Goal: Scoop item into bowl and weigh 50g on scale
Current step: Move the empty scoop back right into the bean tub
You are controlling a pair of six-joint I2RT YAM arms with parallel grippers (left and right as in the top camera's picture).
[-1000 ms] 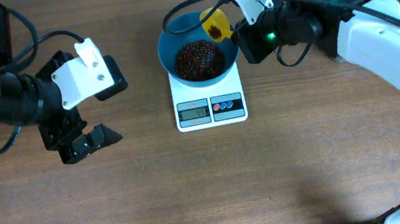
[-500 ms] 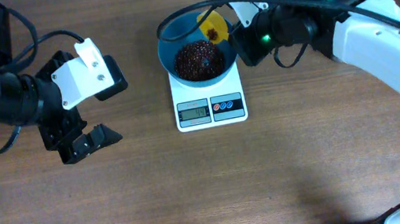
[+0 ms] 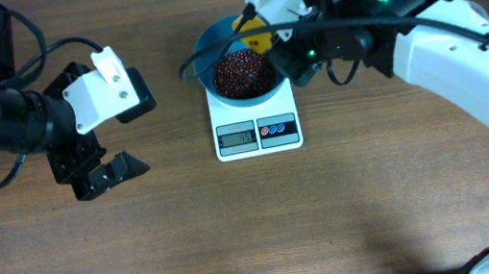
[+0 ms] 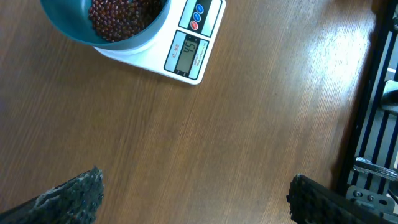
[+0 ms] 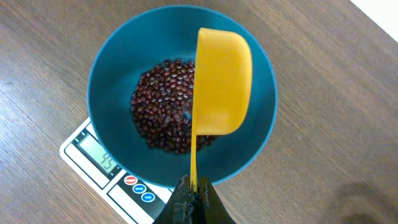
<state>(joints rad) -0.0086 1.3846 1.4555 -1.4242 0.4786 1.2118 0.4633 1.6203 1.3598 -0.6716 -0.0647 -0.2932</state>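
Observation:
The blue bowl sits on the white scale and holds a pile of dark reddish-brown beans. In the right wrist view the bowl and beans show with the scale below; its display reads about 45. My right gripper is shut on the handle of a yellow scoop, turned on its side over the bowl. The scoop shows partly in the overhead view. My left gripper is open and empty, left of the scale. The left wrist view shows bowl and scale.
A black metal frame runs along the table's edge in the left wrist view. A black cable loops over the bowl's left side.
My right gripper has moved left over the bowl and turned the yellow scoop onto its side. The left arm has not moved.

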